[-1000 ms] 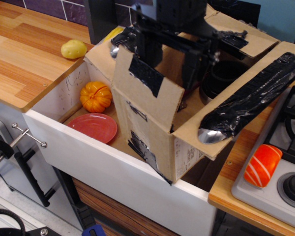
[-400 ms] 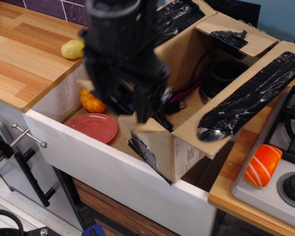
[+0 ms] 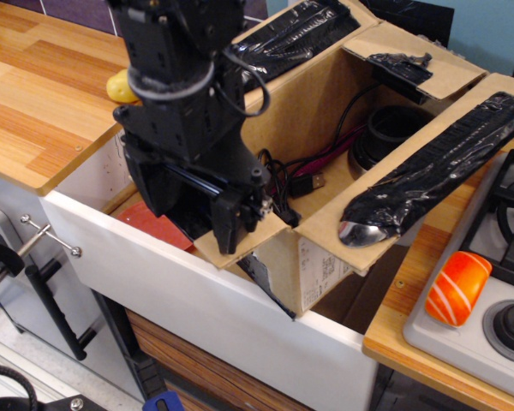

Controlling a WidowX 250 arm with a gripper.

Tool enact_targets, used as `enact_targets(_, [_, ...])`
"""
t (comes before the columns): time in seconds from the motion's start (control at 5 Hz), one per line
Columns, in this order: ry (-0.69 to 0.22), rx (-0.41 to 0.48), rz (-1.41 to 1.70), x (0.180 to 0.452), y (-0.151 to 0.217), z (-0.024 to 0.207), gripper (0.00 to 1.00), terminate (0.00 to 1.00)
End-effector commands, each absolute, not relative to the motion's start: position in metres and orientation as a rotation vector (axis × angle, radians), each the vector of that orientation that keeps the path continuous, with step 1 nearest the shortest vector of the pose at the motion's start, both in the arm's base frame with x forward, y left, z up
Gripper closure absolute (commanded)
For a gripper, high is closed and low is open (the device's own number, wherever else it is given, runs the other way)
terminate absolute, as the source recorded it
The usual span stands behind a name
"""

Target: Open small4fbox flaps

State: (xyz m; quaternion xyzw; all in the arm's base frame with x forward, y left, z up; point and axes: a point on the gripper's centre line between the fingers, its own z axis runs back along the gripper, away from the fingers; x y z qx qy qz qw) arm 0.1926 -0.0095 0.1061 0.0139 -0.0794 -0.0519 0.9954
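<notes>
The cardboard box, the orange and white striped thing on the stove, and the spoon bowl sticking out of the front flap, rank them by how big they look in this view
1. cardboard box, by far the largest.
2. orange striped object.
3. spoon bowl, somewhat smaller than the striped object.

They sit at a similar distance from the camera, so the order looks reliable.

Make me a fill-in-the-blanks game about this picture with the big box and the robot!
1. The shiny spoon is stuck to a flap with crinkly ____ tape.
2. The orange-and-white striped thing lies on the ____.
3. The cardboard box stands inside a white ____.
4. The robot's gripper presses the near flap ____.

Missing words: black; stove; drawer; down
</notes>
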Motion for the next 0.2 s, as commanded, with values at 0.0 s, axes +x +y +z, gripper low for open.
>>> enact_targets(0.0, [-0.213, 0.039, -0.11, 0.2027, -0.0172, 0.1078, 0.0, 1.0])
